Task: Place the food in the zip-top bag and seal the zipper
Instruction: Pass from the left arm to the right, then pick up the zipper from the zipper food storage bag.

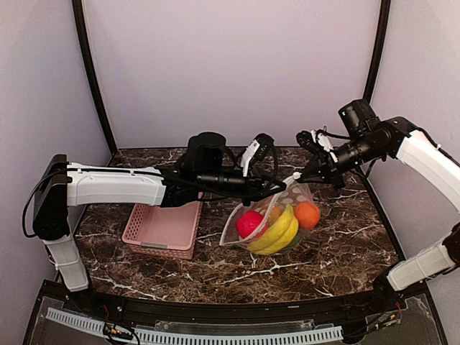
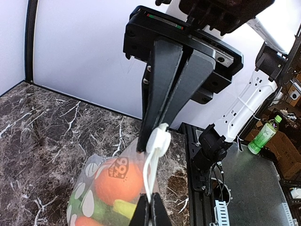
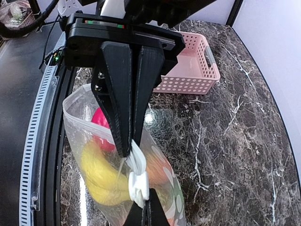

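While the zip-top bag (image 1: 295, 195) is held upright at table centre, its zipper (image 3: 137, 179) is pinched by the left gripper (image 1: 277, 188) from 9 o'clock and the right gripper (image 1: 298, 177) from 3 o'clock, both clamped tight. Banana (image 1: 277, 233), orange (image 1: 307, 214) and magenta-red piece (image 1: 249, 223) are contained inside. Pink basket (image 1: 162, 230) is noted at 9 o'clock of the bag.

Top view: the far rim of the pink slotted plastic basket (image 1: 162, 230) is hidden under the left arm (image 1: 115, 185). The zipper strip of the clear polka-dot zip-top bag (image 1: 300, 192) is covered where the left fingers (image 1: 272, 188) and right fingers (image 1: 310, 171) meet; sealed or not, cannot tell.

Left wrist view: the bag is cut off by the bottom edge. The green toy piece (image 2: 101, 210) is only partly seen.

Right wrist view: the magenta-red toy piece (image 3: 99, 121) is half behind the left fingers.
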{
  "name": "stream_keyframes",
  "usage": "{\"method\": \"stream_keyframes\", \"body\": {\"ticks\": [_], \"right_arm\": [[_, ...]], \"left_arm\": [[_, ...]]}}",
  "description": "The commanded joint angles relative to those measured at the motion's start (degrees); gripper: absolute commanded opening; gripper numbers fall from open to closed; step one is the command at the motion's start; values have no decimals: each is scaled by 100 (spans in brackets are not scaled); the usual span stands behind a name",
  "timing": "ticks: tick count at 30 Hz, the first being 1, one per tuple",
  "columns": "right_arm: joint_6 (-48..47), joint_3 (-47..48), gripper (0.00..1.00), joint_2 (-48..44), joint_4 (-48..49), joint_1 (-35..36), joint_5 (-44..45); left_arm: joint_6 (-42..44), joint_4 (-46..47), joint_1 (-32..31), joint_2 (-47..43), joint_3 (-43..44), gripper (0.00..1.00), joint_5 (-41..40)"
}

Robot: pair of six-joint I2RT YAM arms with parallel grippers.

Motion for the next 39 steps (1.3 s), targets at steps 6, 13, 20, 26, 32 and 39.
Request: {"method": "stream_keyframes", "body": {"ticks": [6,13,20,26,32,39], "right_arm": [[85,280,0,-57,-235,-18,27],[374,880,0,286,-733,-18,-213],[394,1221,0,402,-1084,-11,-204],[369,1171,0,354,-1099,-9,-208],[368,1139,0,349,-1095,-17,-237],[359,1053,0,355,-1061,-9,-210]], "left_arm": [[38,139,56,-27,21,40,-23],[650,-231,-162,190,824,64,-334],[660,-220,-170,431,1226,52,-329],[606,-385,-170,521,1370,33,-199],[571,-489,-161,512,1379,20,-180],[530,-312,-161,463,1297,27,-188]]}}
